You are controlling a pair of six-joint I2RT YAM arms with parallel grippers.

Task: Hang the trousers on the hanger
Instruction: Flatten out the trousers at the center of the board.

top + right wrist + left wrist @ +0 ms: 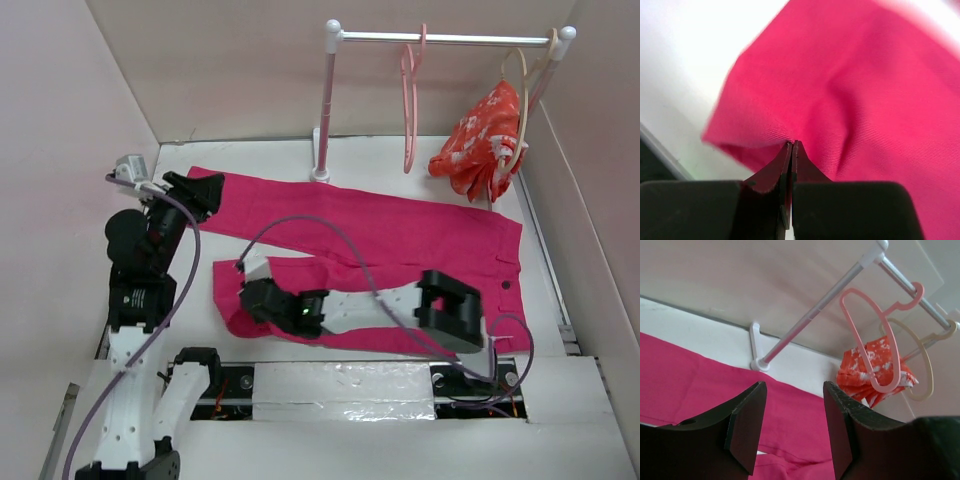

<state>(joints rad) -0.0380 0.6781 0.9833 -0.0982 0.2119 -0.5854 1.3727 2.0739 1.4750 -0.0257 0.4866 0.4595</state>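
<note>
- I judge the step in hand to be the folding: bringing the near leg over onto the trousers (400, 230), before anything goes near the hanger (409, 100)
- My right gripper (792, 145) is pinched fully together on a small fold of the pink cloth; the fabric puckers right at the fingertips, so I read this as a real grip on the edge of the near leg, close to its cuff
- My left gripper (794, 387) stands partly open with nothing between its fingers; it hovers high above the cuff end of the far leg, pointing about level; its fingers are clear of the cloth
- The trousers lie spread flat across the table (270, 155), waist to the right, both leg ends to the left; the near leg's end is in my right gripper, the far leg's end well below my left gripper
- The hanger hangs by its hook from the rail at the far side of the table, beyond the trousers and well apart from both grippers; a floral garment (478, 140) hangs near it to the right, on its own hanger
- Next move, as I see it: the right gripper needs to open and take a fresh hold of the near leg; then comes a pull across, to bring that leg onto the rest of the trousers, while the left gripper stays high
- The fold in my right gripper looks thin; a quick lift could pull it free, so I would take a fresh hold first
</note>
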